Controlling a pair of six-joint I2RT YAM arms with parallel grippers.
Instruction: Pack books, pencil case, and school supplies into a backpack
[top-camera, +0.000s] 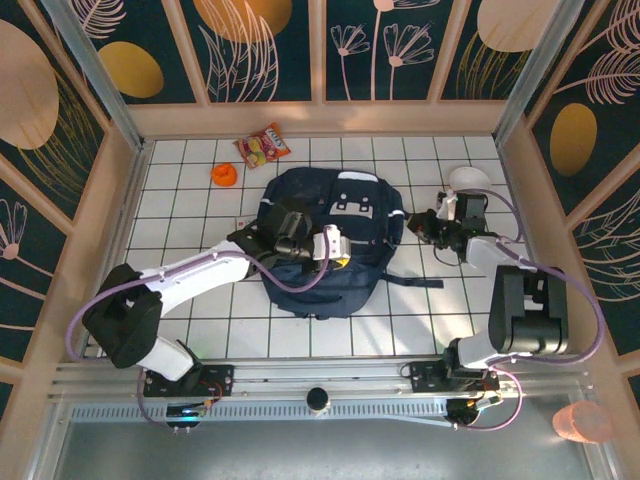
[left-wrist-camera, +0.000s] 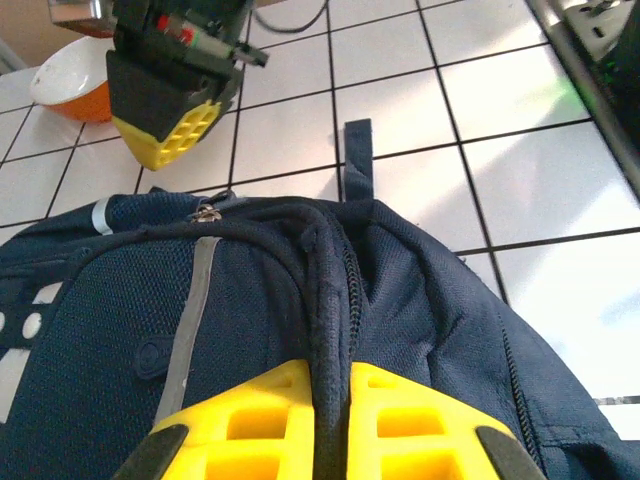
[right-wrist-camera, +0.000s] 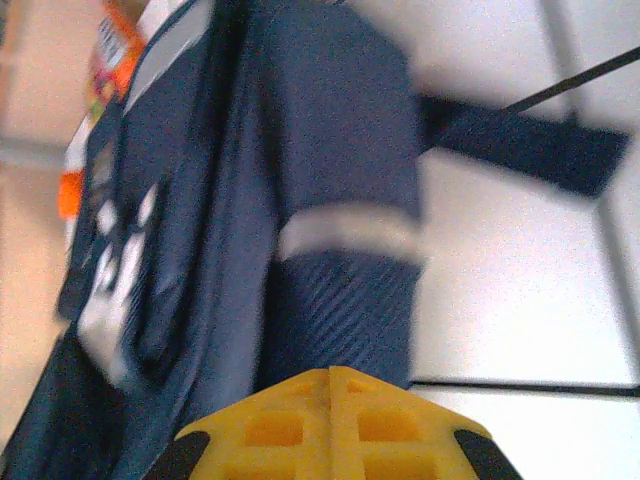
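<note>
**Left tool pinched on the backpack, right tool closed beside it**

We found the backpack (top-camera: 360, 235) lying flat in the middle of the tiled worktop (top-camera: 190, 200). Its front, with the white patches, faced up, and those patches sat toward the far side. The left arm (top-camera: 200, 270) reached across it from the near left. The left tool (left-wrist-camera: 332, 385) was clamped on a raised ridge of navy fabric beside a zip (left-wrist-camera: 352, 285). In the left wrist view that dark fold ran straight down between the two yellow fingers (left-wrist-camera: 250, 425). A grey stripe (left-wrist-camera: 195, 300) ran along the fabric to the left of the fold. A dark strap (left-wrist-camera: 357, 150) lay on the tiles beyond the backpack's edge.

The right tool (right-wrist-camera: 330, 390) was closed, its yellow fingers pressed together. It sat at the backpack's right edge. The right wrist view was blurred, so we could not tell whether any fabric was caught in it.

A red-orange snack packet (top-camera: 263, 146) lay near the far wall, with a small round orange object (top-camera: 224, 174) just to its near left. Both were apart from the backpack. A white bowl (top-camera: 468, 180) stood on the right of the worktop, just beyond the right tool.
</note>
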